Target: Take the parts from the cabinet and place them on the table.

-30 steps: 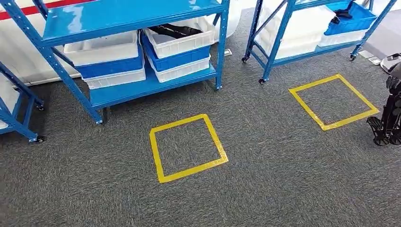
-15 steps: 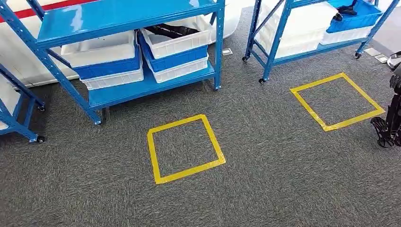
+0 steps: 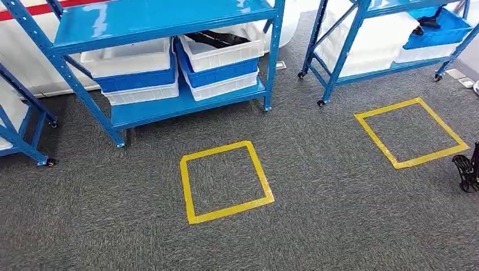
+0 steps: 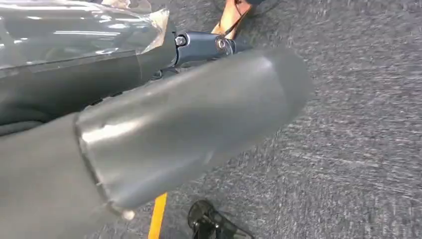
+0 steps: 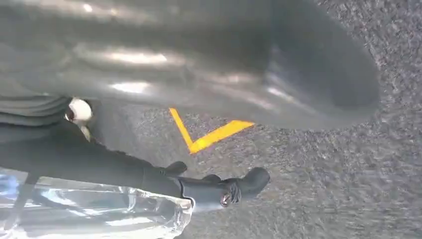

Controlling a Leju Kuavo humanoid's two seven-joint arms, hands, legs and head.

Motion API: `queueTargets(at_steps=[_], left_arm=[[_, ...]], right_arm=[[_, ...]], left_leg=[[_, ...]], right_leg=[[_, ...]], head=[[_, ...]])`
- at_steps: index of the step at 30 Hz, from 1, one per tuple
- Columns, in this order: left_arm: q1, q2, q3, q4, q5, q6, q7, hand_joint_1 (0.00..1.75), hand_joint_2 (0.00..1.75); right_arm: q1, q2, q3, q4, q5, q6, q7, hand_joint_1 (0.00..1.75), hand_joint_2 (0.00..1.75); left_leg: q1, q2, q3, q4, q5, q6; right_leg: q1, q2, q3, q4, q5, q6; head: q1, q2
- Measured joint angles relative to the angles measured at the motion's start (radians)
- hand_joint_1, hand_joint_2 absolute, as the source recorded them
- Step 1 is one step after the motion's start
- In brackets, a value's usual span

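A blue cabinet rack (image 3: 186,101) stands ahead on the left, with stacked white and blue bins on its low shelf. Black parts (image 3: 213,38) lie in the top white bin (image 3: 223,53). On a second rack (image 3: 339,70) to the right, more black parts (image 3: 430,22) sit in a blue bin. My left hand (image 4: 149,134) hangs over the carpet, its thick grey thumb and dark fingers (image 4: 204,45) stretched out with nothing between them. My right hand (image 5: 199,74) hangs the same way, its dark fingers (image 5: 219,191) straight and empty. Clear film lies over the fingers of both hands.
Two yellow tape squares (image 3: 226,180) (image 3: 412,132) mark the grey carpet in front of the racks. A black wheeled base (image 3: 466,172) stands at the right edge. A third blue rack (image 3: 20,135) is at the far left. A person's sandalled foot (image 4: 231,15) is near my left hand.
The whole picture has shifted right and slightly down, so the camera has moved. The black base at the right edge has slid mostly out of the picture.
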Motion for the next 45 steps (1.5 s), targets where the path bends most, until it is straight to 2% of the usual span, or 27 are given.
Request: queueTargets(at_steps=[3,4,5,9,11,12,13,15,16,18,19,21,23,24,26,28,29,31,33,34,35,37,38,39,41,44,45], left_arm=[[0.001,-0.001,0.0,0.0,0.0,0.0,-0.002,0.0,0.0],[0.0,0.002,0.0,0.0,0.0,0.0,-0.002,0.0,0.0],[-0.001,0.001,0.0,0.0,0.0,0.0,-0.004,0.0,0.0],[0.0,0.001,0.0,0.0,0.0,0.0,-0.006,0.0,0.0],[-0.002,0.001,0.0,0.0,0.0,0.0,-0.009,0.0,0.0],[-0.001,0.001,0.0,0.0,0.0,0.0,-0.011,0.0,0.0],[-0.001,0.001,0.0,0.0,0.0,0.0,-0.011,0.0,0.0],[0.002,0.001,0.0,0.0,0.0,-0.001,-0.014,0.0,0.0],[0.002,0.001,0.001,0.0,0.0,-0.003,-0.016,0.0,0.0],[0.002,0.003,0.0,0.0,-0.002,-0.006,-0.017,0.0,0.0],[0.002,0.01,0.0,0.0,-0.002,-0.008,-0.017,0.0,0.0],[0.0,0.009,0.0,-0.001,-0.003,-0.009,-0.019,0.0,0.0],[0.003,0.011,0.0,-0.001,-0.002,-0.01,-0.019,0.0,0.0],[0.004,0.011,0.001,-0.001,-0.002,-0.01,-0.019,0.0,0.0],[0.002,0.012,0.001,-0.001,-0.002,-0.011,-0.02,0.0,0.0],[0.0,0.01,0.001,-0.001,-0.002,-0.012,-0.02,0.0,0.0],[0.001,0.008,0.001,-0.001,-0.002,-0.012,-0.02,0.0,0.0],[0.004,0.007,0.001,0.0,-0.002,-0.012,-0.021,0.0,0.0],[0.004,0.006,0.001,0.0,-0.001,-0.012,-0.023,0.0,0.0],[0.005,0.01,0.002,0.0,-0.001,-0.012,-0.025,0.0,0.0],[0.005,0.01,0.003,0.0,0.0,-0.011,-0.026,0.0,0.0],[0.002,0.01,0.004,0.0,0.0,-0.01,-0.028,0.0,0.0],[0.002,0.01,0.005,0.0,0.0,-0.009,-0.029,0.0,0.0],[0.001,0.011,0.005,0.0,0.0,-0.009,-0.029,0.0,0.0],[-0.002,0.009,0.005,0.0,0.0,-0.009,-0.031,0.0,0.0],[-0.005,0.009,0.007,0.0,0.0,-0.009,-0.032,0.0,0.0],[-0.004,0.009,0.007,0.0,0.001,-0.008,-0.032,0.0,0.0]], right_arm=[[0.006,-0.003,-0.001,0.0,0.002,0.0,0.001,0.0,0.0],[0.005,-0.001,-0.002,0.001,0.002,0.0,0.0,0.0,0.0],[0.0,-0.002,-0.001,0.001,0.002,0.0,0.0,0.0,0.0],[0.005,-0.003,-0.002,0.001,0.003,0.0,0.001,0.0,0.0],[0.004,-0.003,-0.003,0.001,0.003,0.0,0.0,0.0,0.0],[0.003,-0.003,-0.004,0.001,0.003,-0.001,0.0,0.0,0.0],[0.004,-0.003,-0.005,0.001,0.003,-0.002,0.0,0.0,0.0],[0.008,-0.004,-0.008,0.001,0.002,-0.002,-0.001,0.0,0.0],[0.008,-0.003,-0.009,0.001,0.002,-0.002,-0.001,0.0,0.0],[0.007,-0.003,-0.013,0.001,0.001,-0.003,-0.001,0.0,0.0],[0.007,0.006,-0.013,0.002,0.0,-0.003,-0.001,0.0,0.0],[0.003,0.003,-0.016,0.0,0.0,-0.005,-0.001,0.0,0.0],[0.004,0.007,-0.019,0.0,-0.001,-0.005,-0.001,0.0,0.0],[0.004,0.006,-0.022,0.0,-0.002,-0.005,-0.001,0.0,0.0],[0.001,0.006,-0.025,0.0,-0.002,-0.005,-0.001,0.0,0.0],[0.0,0.003,-0.026,0.0,-0.002,-0.005,-0.001,0.0,0.0],[0.002,0.001,-0.027,0.0,-0.002,-0.005,-0.001,0.0,0.0],[0.007,-0.001,-0.03,0.0,-0.004,-0.005,-0.001,0.0,0.0],[0.009,-0.005,-0.031,0.0,-0.004,-0.005,-0.002,0.0,0.0],[0.013,-0.003,-0.031,0.002,-0.004,-0.005,-0.003,0.0,0.0],[0.007,-0.002,-0.031,0.002,-0.005,-0.005,-0.006,0.0,0.0],[0.009,-0.003,-0.031,0.001,-0.006,-0.006,-0.008,0.0,0.0],[0.01,-0.004,-0.033,0.001,-0.007,-0.006,-0.008,0.0,0.0],[0.01,-0.003,-0.033,0.001,-0.007,-0.006,-0.008,0.0,0.0],[0.007,-0.003,-0.035,0.0,-0.006,-0.006,-0.008,0.0,0.0],[0.003,-0.003,-0.038,0.0,-0.006,-0.006,-0.008,0.0,0.0],[0.004,-0.003,-0.039,0.0,-0.005,-0.007,-0.008,0.0,0.0]], left_leg=[[0.009,-0.004,0.016,0.008,-0.025,-0.028],[0.009,-0.006,0.024,0.018,-0.033,-0.037],[0.005,-0.004,0.016,0.018,-0.04,-0.043],[0.015,0.004,0.021,0.053,-0.056,-0.056],[0.015,0.011,-0.031,0.145,-0.092,-0.064],[0.015,0.013,-0.107,0.263,-0.137,-0.069],[0.015,0.013,-0.154,0.325,-0.155,-0.068],[0.012,0.013,-0.185,0.319,-0.113,-0.052],[0.007,0.013,-0.171,0.26,-0.064,-0.041],[-0.015,0.013,-0.117,0.091,0.056,0.004],[-0.023,0.015,-0.116,0.096,0.026,0.021],[-0.029,0.017,-0.094,0.057,0.024,0.023],[-0.034,0.006,-0.052,0.018,0.022,0.041],[-0.025,0.006,-0.027,-0.008,0.023,0.041],[-0.022,0.007,-0.001,-0.014,0.015,0.046],[-0.02,0.006,0.009,-0.013,0.001,0.039],[-0.016,0.004,0.02,-0.013,-0.01,0.03],[-0.003,-0.002,0.046,-0.011,-0.031,0.012],[0.009,-0.004,0.075,-0.005,-0.059,-0.009],[0.005,-0.005,0.074,0.001,-0.07,-0.019],[0.006,-0.004,0.083,0.017,-0.09,-0.026],[0.006,-0.001,0.093,0.024,-0.103,-0.046],[0.007,0.0,0.1,0.023,-0.105,-0.048],[0.013,0.001,0.102,0.029,-0.111,-0.051],[0.015,0.011,0.056,0.111,-0.123,-0.058],[0.016,0.012,-0.096,0.294,-0.201,-0.069],[0.016,0.012,-0.123,0.302,-0.21,-0.07]], right_leg=[[-0.02,-0.001,0.075,-0.227,0.136,0.049],[-0.007,-0.001,0.065,-0.231,0.093,0.018],[-0.003,-0.003,0.072,-0.227,0.107,-0.006],[-0.007,0.0,0.1,-0.23,0.106,-0.045],[-0.004,0.0,0.106,-0.23,0.1,-0.054],[0.0,0.001,0.11,-0.23,0.091,-0.06],[0.004,0.001,0.116,-0.23,0.085,-0.061],[0.011,0.003,0.134,-0.23,0.071,-0.063],[0.017,0.004,0.145,-0.231,0.063,-0.065],[0.022,0.004,0.159,-0.235,0.044,-0.067],[0.028,0.004,0.179,-0.235,0.037,-0.061],[0.015,0.002,0.175,-0.259,0.033,-0.051],[0.016,-0.002,0.209,-0.245,0.057,-0.022],[0.018,-0.001,0.198,-0.22,0.047,-0.025],[0.014,0.003,0.132,-0.098,0.011,-0.03],[0.009,0.003,0.042,0.02,-0.034,-0.021],[0.004,0.003,-0.002,0.057,-0.051,-0.008],[-0.007,0.003,-0.009,-0.01,-0.014,0.017],[-0.023,0.002,0.027,-0.168,0.1,0.067],[-0.029,-0.001,0.027,-0.218,0.155,0.083],[-0.023,-0.015,0.022,-0.216,0.126,0.038],[-0.015,-0.01,0.029,-0.211,0.13,-0.006],[-0.019,-0.008,0.039,-0.211,0.125,-0.018],[-0.024,-0.004,0.063,-0.214,0.12,-0.024],[-0.022,-0.003,0.087,-0.222,0.11,-0.038],[-0.021,0.001,0.109,-0.226,0.091,-0.045],[-0.021,0.004,0.122,-0.226,0.081,-0.044]], head=[[0.003,0.0],[0.009,0.0],[0.006,0.0],[-0.007,0.0],[-0.009,0.0],[-0.008,0.0],[-0.01,0.0],[-0.01,0.0],[-0.009,0.0],[-0.008,0.0],[0.005,0.0],[0.001,0.0],[-0.002,0.0],[-0.001,0.0],[-0.002,0.0],[-0.004,0.0],[-0.003,0.0],[-0.002,0.0],[-0.001,0.0],[0.007,0.0],[0.01,0.0],[0.001,0.0],[0.001,0.0],[0.001,0.0],[-0.002,0.0],[-0.004,0.0],[-0.003,0.0]])
